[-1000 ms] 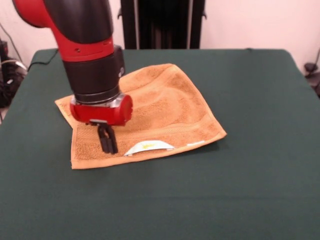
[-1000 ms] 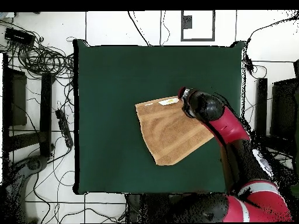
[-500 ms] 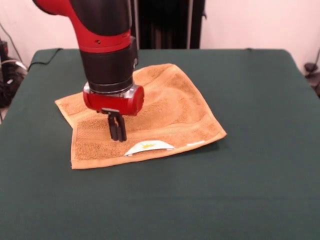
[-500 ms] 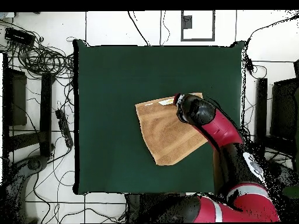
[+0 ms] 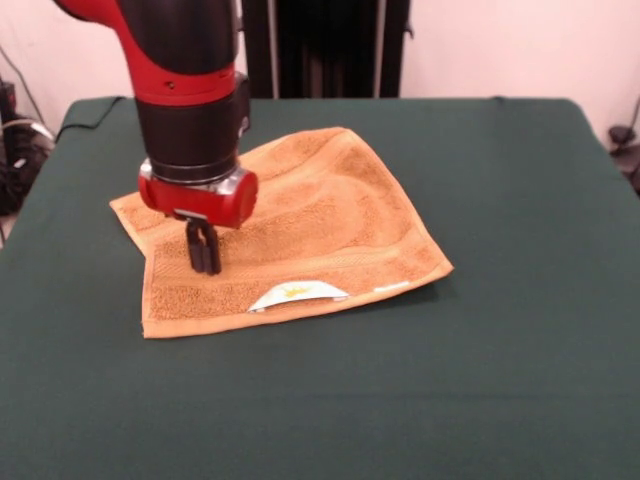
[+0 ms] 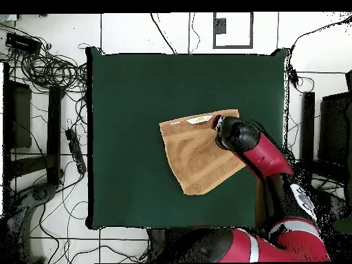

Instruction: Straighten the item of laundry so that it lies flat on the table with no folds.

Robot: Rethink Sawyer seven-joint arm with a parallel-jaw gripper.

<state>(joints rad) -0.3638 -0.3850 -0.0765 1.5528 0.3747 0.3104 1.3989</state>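
towel (image 5: 330, 225): orange-tan, rumpled, one corner folded, label up | table (image 5: 500, 380): dark green; towel lies on it

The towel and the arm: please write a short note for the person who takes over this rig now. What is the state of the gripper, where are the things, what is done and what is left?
Gripper: shut, holding nothing, fingers together, tips just above or on the orange-tan towel near its label-side edge; contact cannot be told.
Towel: on the green table, toward the arm's side in the overhead view. White label at the edge that faces the front camera.
Done: the towel is mostly spread out.
Left: one corner beside the arm is folded over, and ripples run across the middle. Open the fold and smooth the cloth flat.
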